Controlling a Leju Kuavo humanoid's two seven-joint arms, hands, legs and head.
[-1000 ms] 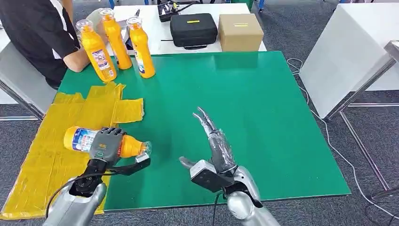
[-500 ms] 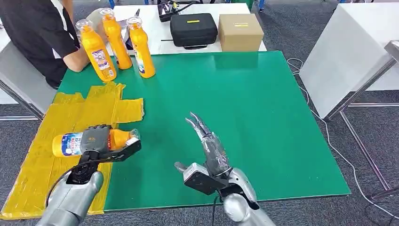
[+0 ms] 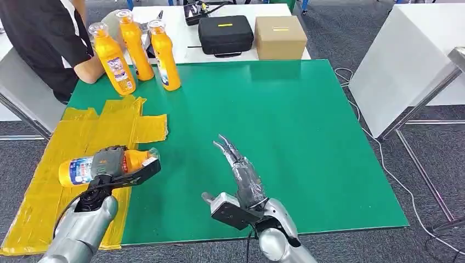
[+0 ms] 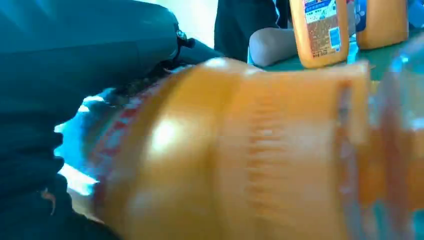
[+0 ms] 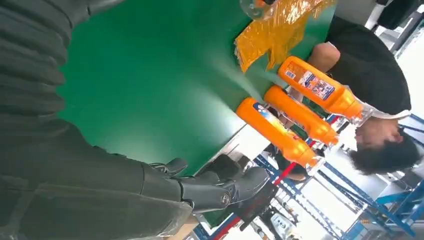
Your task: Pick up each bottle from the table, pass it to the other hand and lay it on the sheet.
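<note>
The green worktop [image 3: 307,137] is the largest thing here, with the crinkled yellow sheet [image 3: 82,142] spread over its left side and hanging past the near left edge. Beyond the far edge, on a white table, sit a black case [image 3: 225,34] and a cardboard box [image 3: 280,36], and a person [image 3: 44,38] rests a forearm at the far left corner. Three orange bottles [image 3: 140,52] stand upright near that corner, just beyond the sheet and well apart from both hands. The left hand [image 3: 109,164] grips a fourth orange bottle [image 3: 79,170] around its middle, fingers wrapped over the label; the bottle lies roughly level above the sheet's near part, its long axis running left to right with the clear cap [image 3: 153,154] pointing toward the worktop's middle. The left wrist view shows the same bottle blurred and close against the fingers. Whether it touches the sheet I cannot tell. The right hand [image 3: 241,175] holds nothing, its fingers straight and slightly apart, pointing away over bare green well to the right of the bottle. The sheet lies directly below the held bottle, so a lay-down looks to need only lowering; the sheet's edge is close on the right, with free sheet toward the far side.
</note>
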